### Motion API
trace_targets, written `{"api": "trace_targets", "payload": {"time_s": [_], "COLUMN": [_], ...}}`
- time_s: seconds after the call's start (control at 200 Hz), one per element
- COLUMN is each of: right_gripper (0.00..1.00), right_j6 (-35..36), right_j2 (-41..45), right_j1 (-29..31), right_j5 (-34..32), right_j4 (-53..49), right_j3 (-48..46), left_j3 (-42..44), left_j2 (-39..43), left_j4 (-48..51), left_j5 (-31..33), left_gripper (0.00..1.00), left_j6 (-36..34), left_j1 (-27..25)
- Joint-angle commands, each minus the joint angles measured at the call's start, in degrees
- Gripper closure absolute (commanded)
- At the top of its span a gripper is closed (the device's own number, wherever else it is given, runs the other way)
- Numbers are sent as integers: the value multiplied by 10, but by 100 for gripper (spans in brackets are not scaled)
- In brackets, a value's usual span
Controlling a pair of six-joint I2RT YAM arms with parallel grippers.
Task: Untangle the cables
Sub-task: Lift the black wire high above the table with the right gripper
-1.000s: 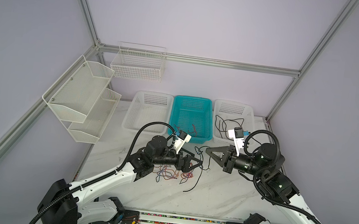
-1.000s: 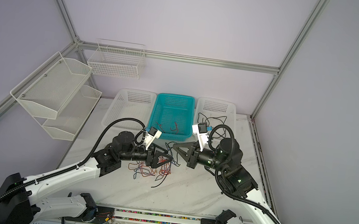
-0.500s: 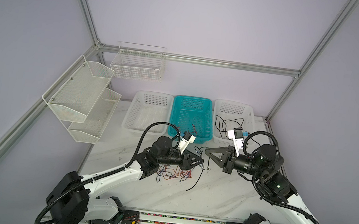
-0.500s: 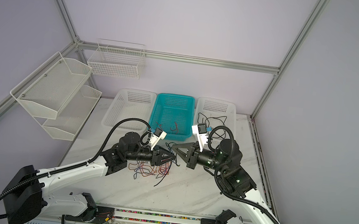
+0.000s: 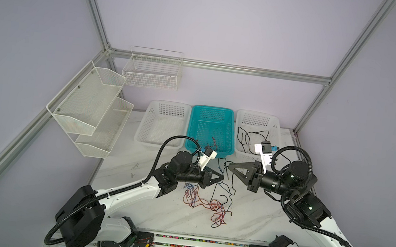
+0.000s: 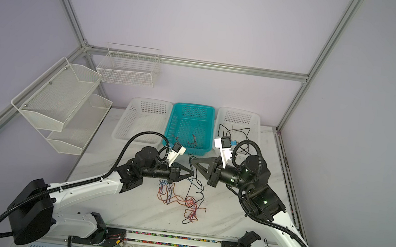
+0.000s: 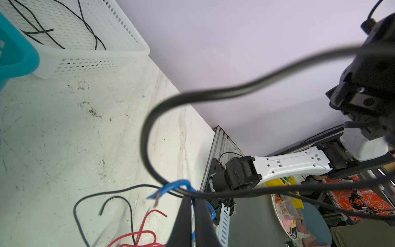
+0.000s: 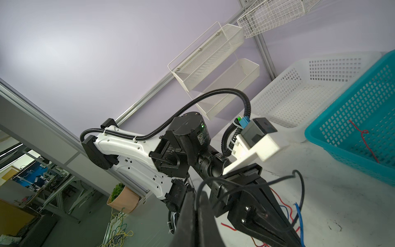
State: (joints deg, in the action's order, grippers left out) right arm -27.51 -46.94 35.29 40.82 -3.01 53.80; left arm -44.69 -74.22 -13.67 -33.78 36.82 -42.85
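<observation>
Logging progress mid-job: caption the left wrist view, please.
Left gripper shut on a blue cable, a black cable looping past.

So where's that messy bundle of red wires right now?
In both top views the red wires lie loose on the marble table, near the middle, in front of the teal basket and close by the left gripper.

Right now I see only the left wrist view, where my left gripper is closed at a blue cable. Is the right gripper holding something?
Observer: Yes. In the right wrist view the right gripper is shut on a thin black cable.
Operator: Of the teal basket I see only a corner. Is something inside?
Observer: In both top views a red cable lies inside it, near its front wall.
</observation>
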Motion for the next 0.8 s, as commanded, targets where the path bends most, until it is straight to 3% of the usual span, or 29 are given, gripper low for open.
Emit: {"api": "trace_targets", "payload": {"time_s": [0.0, 0.34, 0.5, 0.795], "right_gripper": [100, 100, 100, 100], "right_j6": [11, 25, 44, 97], "right_j2": [21, 45, 40, 10], "right_j1": [-2, -2, -2, -2], "right_j5": [-26, -108, -163, -333], "right_j4": [4, -23, -61, -149], "right_j3": [32, 74, 137, 272], "left_j3": [29, 40, 36, 30], "left_j2": [0, 6, -7, -32], "left_j4": [39, 153, 176, 202], "left_j5": [24, 127, 163, 205], "left_gripper": [100, 100, 100, 100], "left_j6": [-33, -86, -95, -102], "left_j1": [-1, 0, 1, 7]}}
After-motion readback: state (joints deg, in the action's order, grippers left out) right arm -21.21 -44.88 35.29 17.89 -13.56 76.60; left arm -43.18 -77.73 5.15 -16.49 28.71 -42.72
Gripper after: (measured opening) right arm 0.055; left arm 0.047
